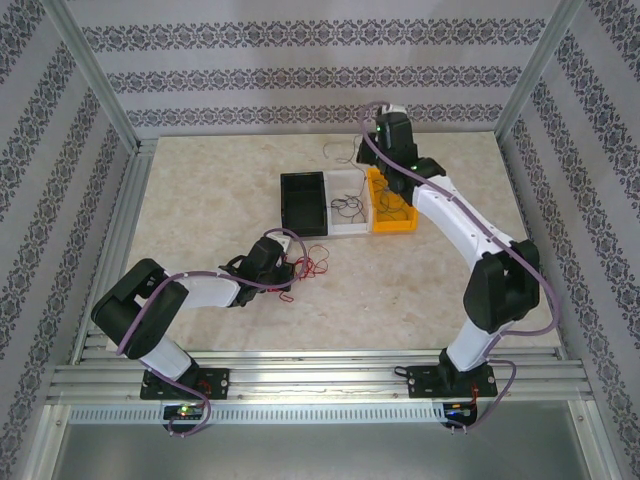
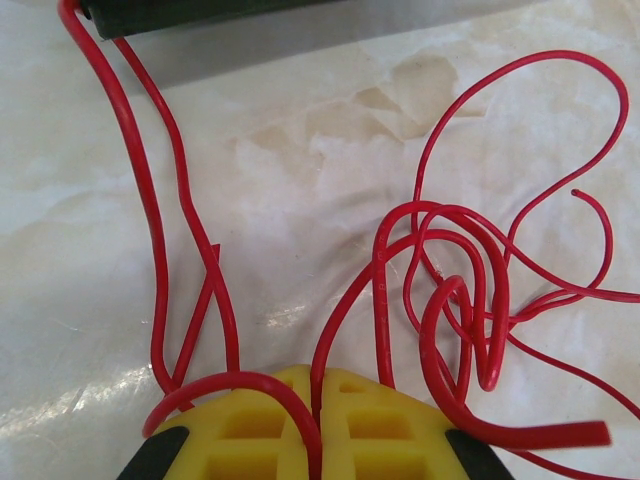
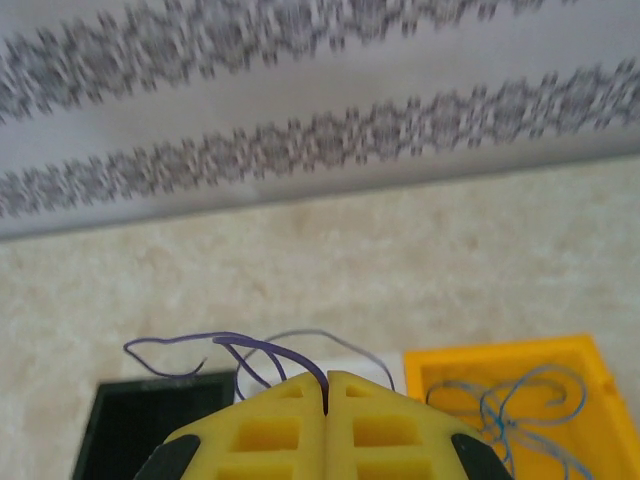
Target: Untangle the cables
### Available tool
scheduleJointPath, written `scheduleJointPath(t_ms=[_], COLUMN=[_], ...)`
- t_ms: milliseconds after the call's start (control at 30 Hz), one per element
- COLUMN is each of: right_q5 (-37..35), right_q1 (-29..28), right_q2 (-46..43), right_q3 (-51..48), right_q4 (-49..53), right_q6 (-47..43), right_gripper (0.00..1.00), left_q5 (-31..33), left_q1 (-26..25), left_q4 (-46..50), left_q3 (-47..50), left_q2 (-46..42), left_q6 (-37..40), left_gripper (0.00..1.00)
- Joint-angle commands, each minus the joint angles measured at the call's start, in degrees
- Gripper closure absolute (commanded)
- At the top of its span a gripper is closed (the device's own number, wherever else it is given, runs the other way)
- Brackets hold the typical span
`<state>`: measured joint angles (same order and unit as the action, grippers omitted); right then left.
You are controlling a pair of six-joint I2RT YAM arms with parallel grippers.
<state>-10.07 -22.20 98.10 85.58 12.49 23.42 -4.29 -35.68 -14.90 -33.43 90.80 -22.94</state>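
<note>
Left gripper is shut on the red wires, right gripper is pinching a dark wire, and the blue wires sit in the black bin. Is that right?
Not quite. The blue wires lie in the yellow bin, as the right wrist view shows. The rest holds: left gripper shut on the red wires, right gripper pinching a dark wire.

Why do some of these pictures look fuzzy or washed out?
Right wrist: the wallpaper is smeared, while the yellow fingers look crisp. Left wrist: the red cables blur nearest the lens, and glare whitens the table. Top external: even light, soft shadows.
</note>
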Motion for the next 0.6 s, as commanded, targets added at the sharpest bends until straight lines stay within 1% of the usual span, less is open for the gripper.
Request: scheduleJointPath(t_ms=[0, 100, 333, 433, 567], right_q5=[3.75, 3.08, -3.06, -2.92, -0.7], right_q1=[-1.39, -1.98, -1.71, -1.64, -1.93], right_q2=[0.59, 0.17, -3.27, -5.87, -9.41], right_q3=[-3.59, -6.64, -13.45, -17.41, -22.73], right_q4=[-1.16, -0.64, 2.68, 3.05, 2.36], right_q6=[3.21, 5.1, 8.21, 9.28, 11.15], right_gripper=[1.0, 1.0, 1.0, 1.0, 1.0], left_q5=[1.04, 0.95, 0.6, 0.5, 0.24], left_q1=[-0.53, -0.53, -0.53, -0.53, -0.53], left_q4=[3.12, 3.03, 3.38, 3.38, 3.29], left_q3=[-0.22, -0.28, -0.82, -1.02, -1.27], left_q2=[1.65, 1.92, 2.67, 2.89, 3.57], left_q6=[0.12, 0.11, 0.26, 0.41, 0.44], left_gripper=[1.0, 1.0, 1.0, 1.0, 1.0])
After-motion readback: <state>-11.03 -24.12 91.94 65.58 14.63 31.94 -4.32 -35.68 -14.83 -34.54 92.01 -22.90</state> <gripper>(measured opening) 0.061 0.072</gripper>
